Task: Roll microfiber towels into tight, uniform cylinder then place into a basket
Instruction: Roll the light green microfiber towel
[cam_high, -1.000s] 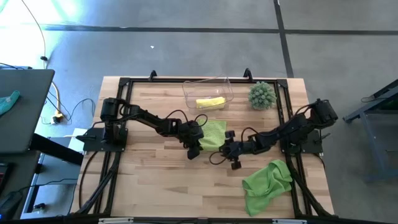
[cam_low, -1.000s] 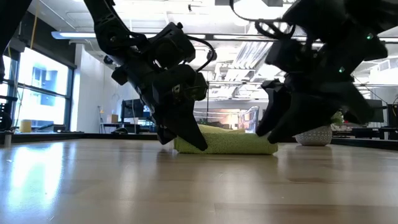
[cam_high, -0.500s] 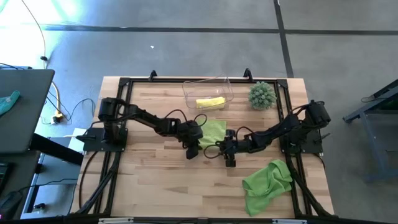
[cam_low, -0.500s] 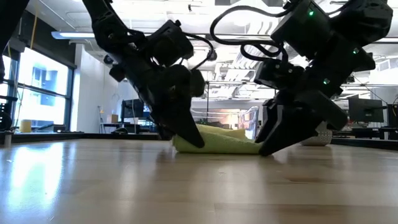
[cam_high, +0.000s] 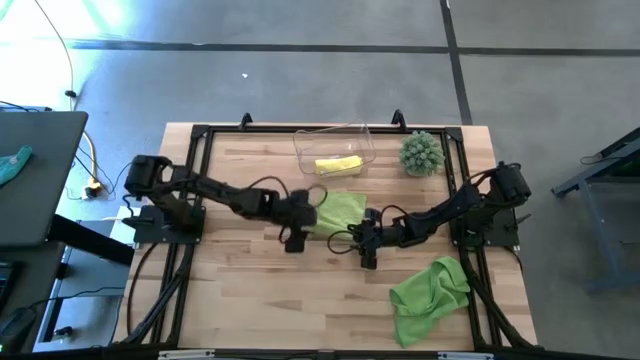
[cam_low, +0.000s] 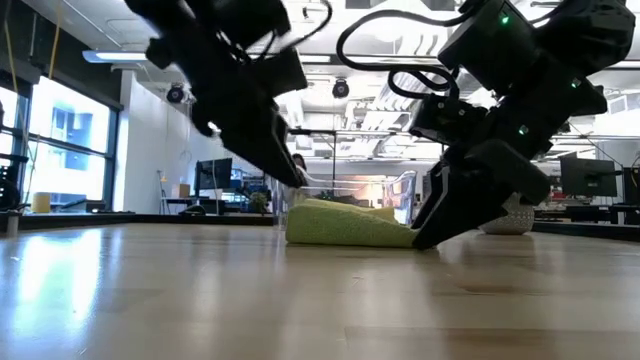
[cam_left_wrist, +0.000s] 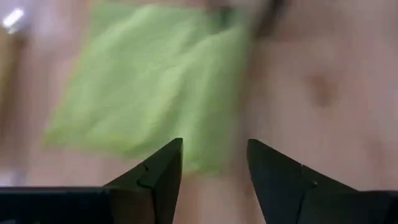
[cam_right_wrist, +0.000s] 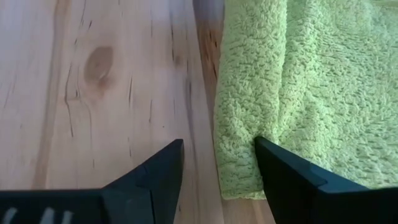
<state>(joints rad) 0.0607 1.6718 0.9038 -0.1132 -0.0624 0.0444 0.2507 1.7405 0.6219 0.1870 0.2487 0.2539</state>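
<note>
Wooden table (cam_high: 240, 290), lime towel (cam_high: 340, 212) between end effectors

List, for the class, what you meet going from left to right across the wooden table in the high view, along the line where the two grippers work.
Left gripper, open and clear of the cloth → folded green towel → right gripper, open at the towel's edge → right arm's base.

Folded lime towel (cam_high: 340, 212) mid-table, another crumpled (cam_high: 428, 296) near the front — yellow roll (cam_high: 338, 165) inside the clear basket (cam_high: 305, 152).
</note>
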